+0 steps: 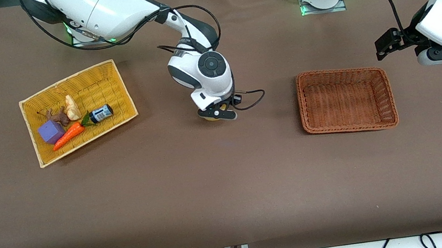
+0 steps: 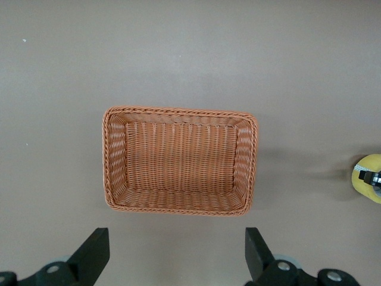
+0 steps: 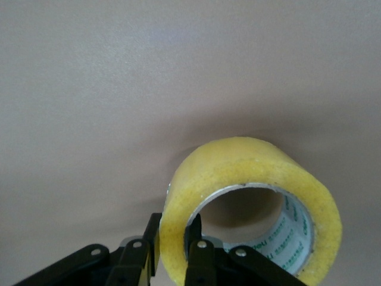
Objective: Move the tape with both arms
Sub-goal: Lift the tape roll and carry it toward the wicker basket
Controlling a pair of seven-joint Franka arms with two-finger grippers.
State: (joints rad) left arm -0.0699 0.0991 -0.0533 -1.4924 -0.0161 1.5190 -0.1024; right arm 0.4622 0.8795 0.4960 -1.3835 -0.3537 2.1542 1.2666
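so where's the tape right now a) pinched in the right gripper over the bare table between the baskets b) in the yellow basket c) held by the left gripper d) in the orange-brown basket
a: the right wrist view shows the right gripper with its jaws closed on the wall of the tape, over bare table between the yellow basket and the orange-brown basket.

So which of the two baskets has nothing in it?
The orange-brown basket toward the left arm's end, under the left gripper; the yellow basket holds several items.
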